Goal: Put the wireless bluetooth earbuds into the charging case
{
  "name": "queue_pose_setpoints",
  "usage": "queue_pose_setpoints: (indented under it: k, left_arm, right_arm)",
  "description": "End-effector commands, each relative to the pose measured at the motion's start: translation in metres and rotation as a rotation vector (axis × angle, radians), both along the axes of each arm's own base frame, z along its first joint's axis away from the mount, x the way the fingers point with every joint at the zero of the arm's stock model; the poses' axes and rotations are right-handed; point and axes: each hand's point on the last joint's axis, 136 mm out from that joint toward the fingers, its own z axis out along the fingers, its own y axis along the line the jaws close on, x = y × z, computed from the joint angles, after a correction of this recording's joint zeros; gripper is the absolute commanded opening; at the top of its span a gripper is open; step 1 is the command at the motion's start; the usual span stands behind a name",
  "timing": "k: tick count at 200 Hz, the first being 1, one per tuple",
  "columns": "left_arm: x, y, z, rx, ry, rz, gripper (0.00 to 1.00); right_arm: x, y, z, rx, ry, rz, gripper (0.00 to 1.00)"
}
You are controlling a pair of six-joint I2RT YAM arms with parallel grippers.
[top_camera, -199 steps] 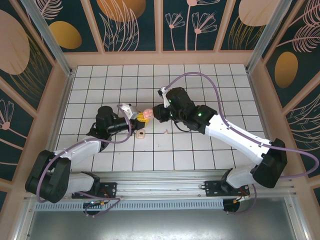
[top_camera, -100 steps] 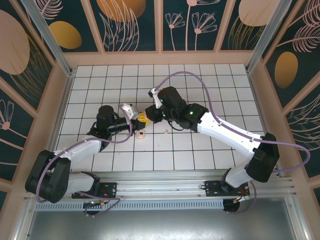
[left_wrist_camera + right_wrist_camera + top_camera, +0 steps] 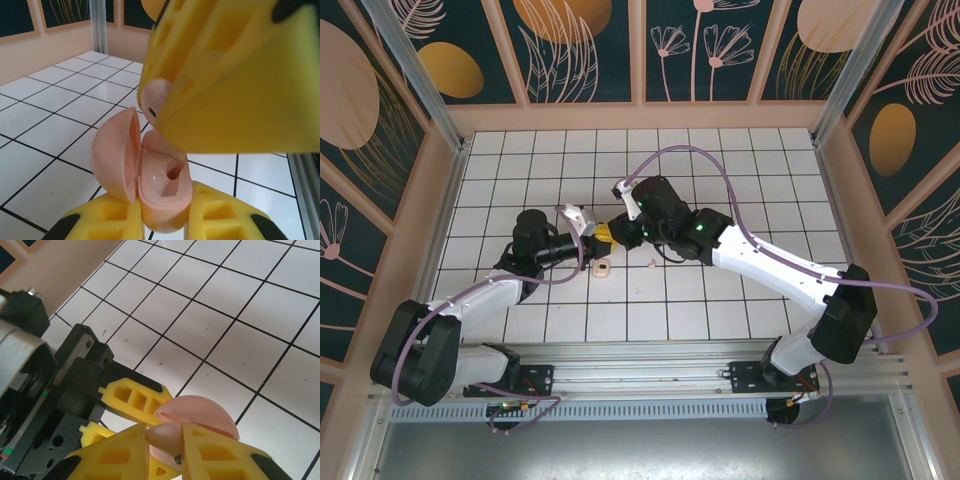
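I read the left pincer (image 3: 594,237) and the right pincer (image 3: 613,233) meeting tip to tip above the bench (image 3: 740,170), slightly left of its centre and about midway between its near and far edges. The left pincer is closed to a narrow gap on the charging case (image 3: 162,187). In the left wrist view its two yellow fingers (image 3: 102,220) press the lower sides of the case, one on each side. The case is held clear of the bench surface and stands open. Its lid (image 3: 115,155) is hinged up on the left of that view, and its pink body shows a glossy hollow with a dark hole in it. The right pincer is closed almost fully on one earbud (image 3: 167,434). In the right wrist view the bud sits pinched between the two yellow fingertips, with the domed lid just beyond it. In the left wrist view the same bud protrudes from the right pincer's fingers just above the open hollow of the case; I cannot tell whether bud and case touch. The second earbud (image 3: 651,263) lies on the bench, closer to the near edge than the pincers and a little right of them, apart from both. A small cream piece (image 3: 603,268) with a dark centre lies on the bench just on the near side of the pincers; I cannot tell what it is.
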Motion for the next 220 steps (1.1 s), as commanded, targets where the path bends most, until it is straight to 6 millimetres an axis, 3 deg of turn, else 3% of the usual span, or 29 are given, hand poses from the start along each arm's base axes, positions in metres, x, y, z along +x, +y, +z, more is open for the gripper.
queue_pose_setpoints:
  k: [1, 67, 140, 184, 220]
  left_arm:
    - [0.0, -0.005, 0.028, -0.049, -0.071, -0.016, 0.11]
    - [0.0, -0.004, 0.035, -0.057, -0.082, -0.015, 0.11]
    - [0.001, -0.005, 0.038, -0.059, -0.092, -0.013, 0.11]
    - [0.001, -0.005, 0.04, -0.06, -0.096, -0.015, 0.12]
    - [0.001, -0.005, 0.042, -0.06, -0.102, -0.016, 0.12]
  right_arm:
    - [0.001, 0.001, -0.002, -0.034, -0.021, 0.002, 0.21]
    - [0.007, -0.009, -0.005, -0.071, -0.054, -0.047, 0.21]
    - [-0.002, -0.014, -0.022, -0.159, -0.042, -0.011, 0.21]
    - [-0.003, -0.015, -0.022, -0.195, -0.06, 0.009, 0.21]
    - [-0.007, -0.01, -0.022, -0.187, -0.054, 0.028, 0.27]
